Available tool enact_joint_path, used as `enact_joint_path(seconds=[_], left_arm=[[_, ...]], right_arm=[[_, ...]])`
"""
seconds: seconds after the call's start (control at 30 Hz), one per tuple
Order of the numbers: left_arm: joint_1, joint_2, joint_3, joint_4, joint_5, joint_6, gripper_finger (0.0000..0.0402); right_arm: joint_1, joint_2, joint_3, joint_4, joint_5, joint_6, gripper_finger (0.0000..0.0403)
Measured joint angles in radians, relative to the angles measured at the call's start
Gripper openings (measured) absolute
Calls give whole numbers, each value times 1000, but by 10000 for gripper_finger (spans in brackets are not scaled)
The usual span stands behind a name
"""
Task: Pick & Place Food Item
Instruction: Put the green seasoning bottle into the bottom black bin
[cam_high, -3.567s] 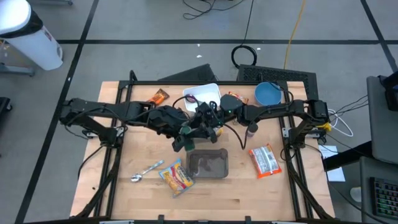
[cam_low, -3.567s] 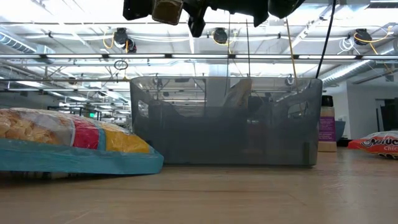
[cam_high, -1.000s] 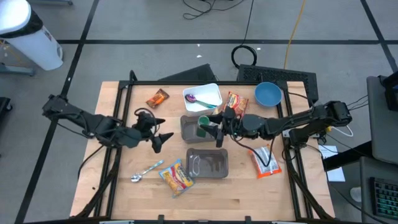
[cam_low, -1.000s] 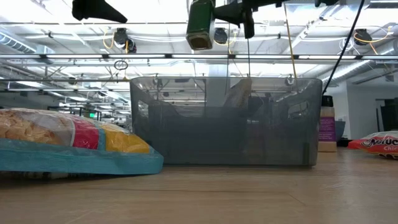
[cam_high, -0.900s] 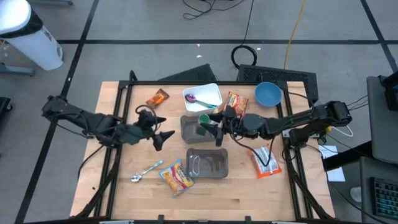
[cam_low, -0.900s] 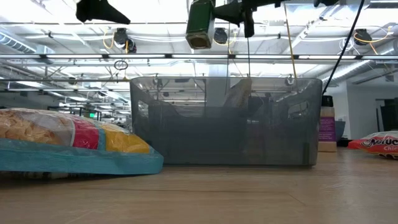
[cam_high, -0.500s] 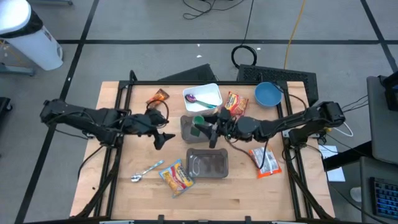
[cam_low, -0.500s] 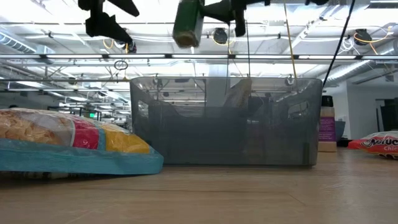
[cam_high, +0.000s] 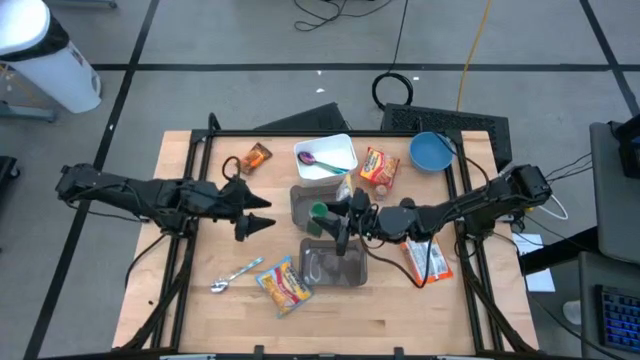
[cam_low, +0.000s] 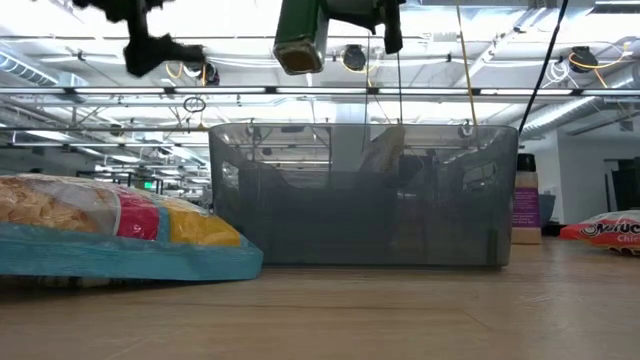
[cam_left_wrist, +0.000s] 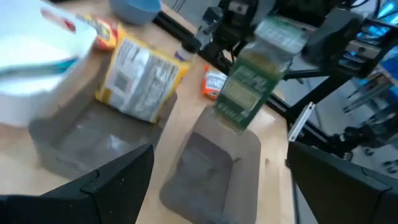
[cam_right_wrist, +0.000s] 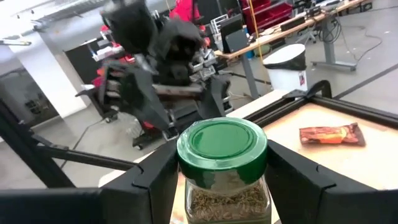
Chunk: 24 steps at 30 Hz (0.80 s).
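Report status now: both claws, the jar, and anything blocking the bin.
Right claw shut on the green-lidded jar, high over the grey bin. Left claw open, empty, off to the side. Bin looks empty; nothing in the way.

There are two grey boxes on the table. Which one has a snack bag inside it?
The grey box farther back, next to the white tray, has a yellow bag leaning in it. The nearer grey box, under the jar, looks empty.
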Motion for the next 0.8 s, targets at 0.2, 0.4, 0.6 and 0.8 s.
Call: enact_joint_path(seconds=[0.2, 0.4, 0.6, 0.8], left_arm=[[0, -67, -109, 91, 2, -64, 378], [0, -73, -117, 95, 19, -81, 379], [0, -72, -117, 89, 26, -80, 379], [0, -72, -117, 82, 14, -83, 379]], right_arm=[[33, 22, 0, -40, 1, 48, 195], [56, 97, 0, -2, 0, 87, 195], [59, 165, 0, 31, -3, 78, 195], [59, 177, 0, 12, -70, -21, 195]])
